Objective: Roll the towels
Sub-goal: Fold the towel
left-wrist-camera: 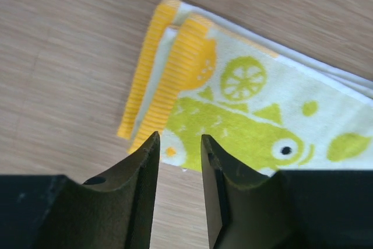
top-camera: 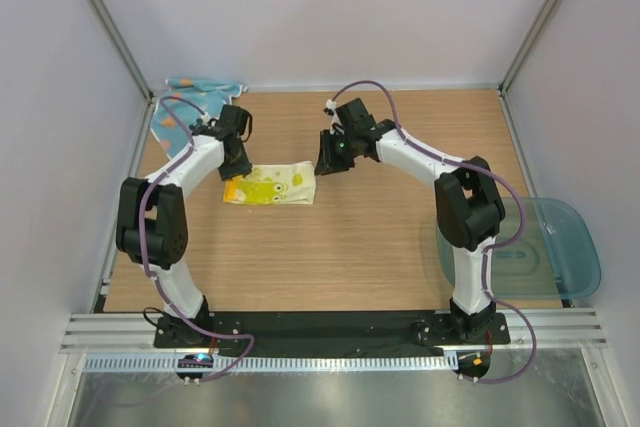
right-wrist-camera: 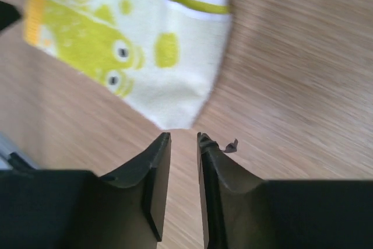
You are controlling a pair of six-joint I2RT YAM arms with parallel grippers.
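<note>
Left gripper [left-wrist-camera: 179,141] and right gripper [right-wrist-camera: 183,138] hung slightly parted and empty at opposite ends of the yellow towel [top-camera: 272,185].
Each kept only a narrow gap between its fingers, with nothing in it. The yellow towel lay folded flat mid-table [top-camera: 350,247], its orange-striped end beneath the left gripper. The blue towel [top-camera: 195,97] lay crumpled at the far left corner.

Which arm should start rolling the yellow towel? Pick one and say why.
Left, probably. The left gripper hangs open over the orange-striped end of the yellow towel, a natural edge to start from. The right gripper, also open, sits just off its other end, over the table.
</note>
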